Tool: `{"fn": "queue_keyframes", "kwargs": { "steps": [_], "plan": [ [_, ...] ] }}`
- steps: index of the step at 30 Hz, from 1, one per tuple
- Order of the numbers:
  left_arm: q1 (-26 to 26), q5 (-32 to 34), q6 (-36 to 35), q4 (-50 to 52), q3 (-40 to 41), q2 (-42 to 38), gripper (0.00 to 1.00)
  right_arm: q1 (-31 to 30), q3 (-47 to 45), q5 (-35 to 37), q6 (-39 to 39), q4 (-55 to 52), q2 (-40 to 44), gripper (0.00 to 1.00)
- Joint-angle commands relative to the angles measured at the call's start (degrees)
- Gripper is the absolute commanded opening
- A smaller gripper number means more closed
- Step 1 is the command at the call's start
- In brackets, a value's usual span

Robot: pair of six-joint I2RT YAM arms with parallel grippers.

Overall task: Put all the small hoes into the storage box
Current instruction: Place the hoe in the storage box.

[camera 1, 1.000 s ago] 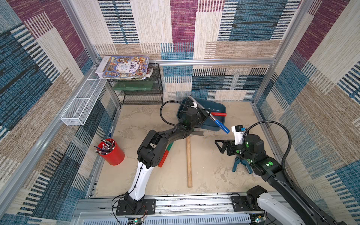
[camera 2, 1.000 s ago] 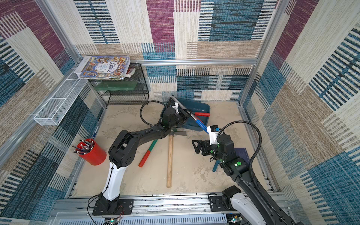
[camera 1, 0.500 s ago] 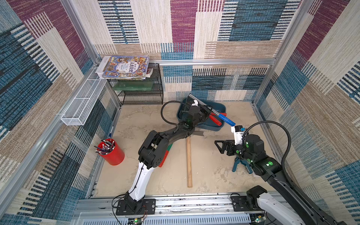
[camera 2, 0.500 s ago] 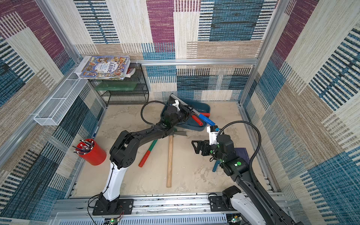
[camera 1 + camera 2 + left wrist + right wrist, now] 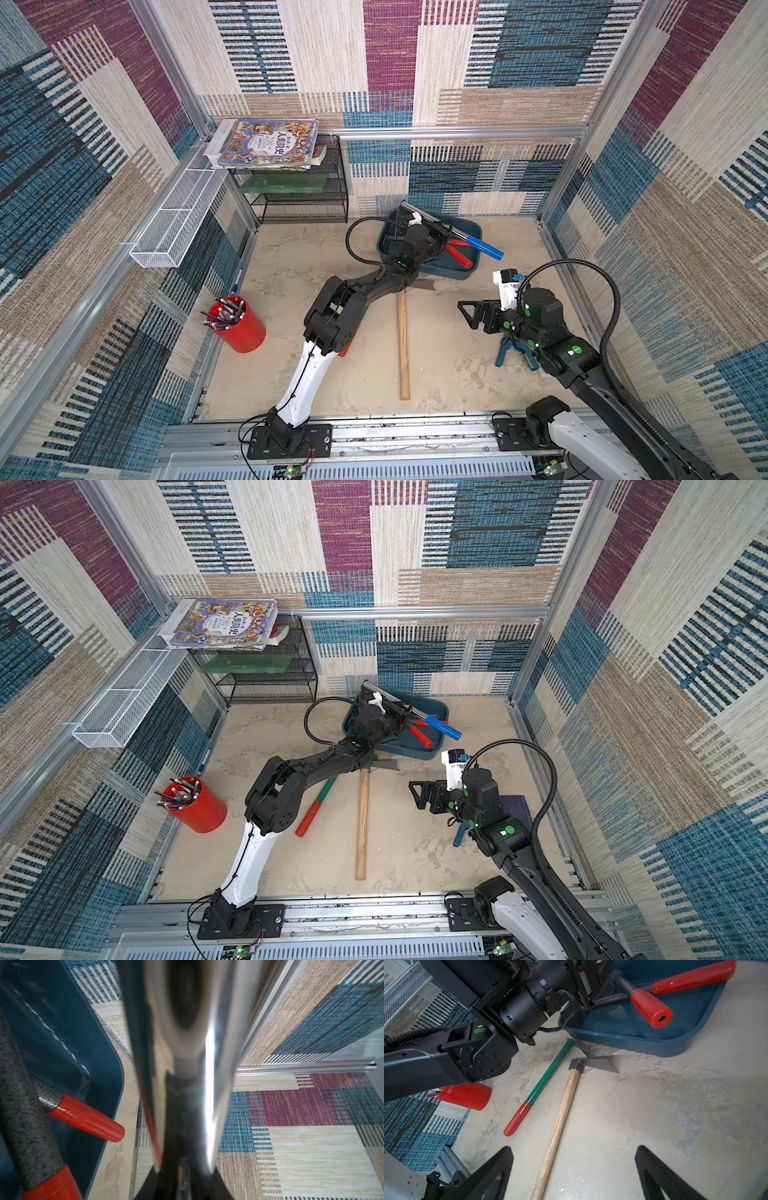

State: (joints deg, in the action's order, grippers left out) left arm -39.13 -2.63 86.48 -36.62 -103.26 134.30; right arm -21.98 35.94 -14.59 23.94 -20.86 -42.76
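The small hoe (image 5: 484, 247) (image 5: 442, 727) has a silver shaft and a blue grip. My left gripper (image 5: 442, 230) is shut on its shaft and holds it slanted over the storage box (image 5: 451, 272) (image 5: 411, 750), with the blue grip past the box's right rim. In the left wrist view the shaft (image 5: 187, 1043) is a blurred strip between the jaws, beside the box wall (image 5: 62, 1032). Two red-handled tools (image 5: 459, 253) (image 5: 652, 1009) lie inside the box. My right gripper (image 5: 468, 316) (image 5: 574, 1148) hangs open and empty above the floor, right of centre.
A long wooden-handled hoe (image 5: 402, 340) (image 5: 560, 1113) and a green tool with a red grip (image 5: 318, 800) lie mid-floor. A red pencil cup (image 5: 239, 328) stands left. A black rack (image 5: 299, 199) with books and a white mesh basket (image 5: 174, 224) are back left. A blue clamp (image 5: 509, 351) lies under the right arm.
The left gripper has swung the hoe's blue grip toward the back right, further over the box. The right arm has not moved.
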Motion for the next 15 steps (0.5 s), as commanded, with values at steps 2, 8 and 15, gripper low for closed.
{"fn": "queue_keyframes", "kwargs": {
  "steps": [2, 8, 15],
  "plan": [
    [0.4, 2.2, 2.4, -6.2, -1.6, 1.6, 0.00, 0.1, 0.0, -0.2, -0.1, 0.8, 0.2, 0.96],
    [1.1, 3.2, 2.3, -6.2, -1.0, 1.9, 0.00, 0.2, -0.2, -0.3, -0.3, 0.7, 0.4, 0.96],
    [2.4, 3.5, 5.5, -7.3, -0.6, 3.9, 0.00, 0.3, 0.0, -0.7, -0.3, 1.0, 0.0, 0.96]
  ]
}}
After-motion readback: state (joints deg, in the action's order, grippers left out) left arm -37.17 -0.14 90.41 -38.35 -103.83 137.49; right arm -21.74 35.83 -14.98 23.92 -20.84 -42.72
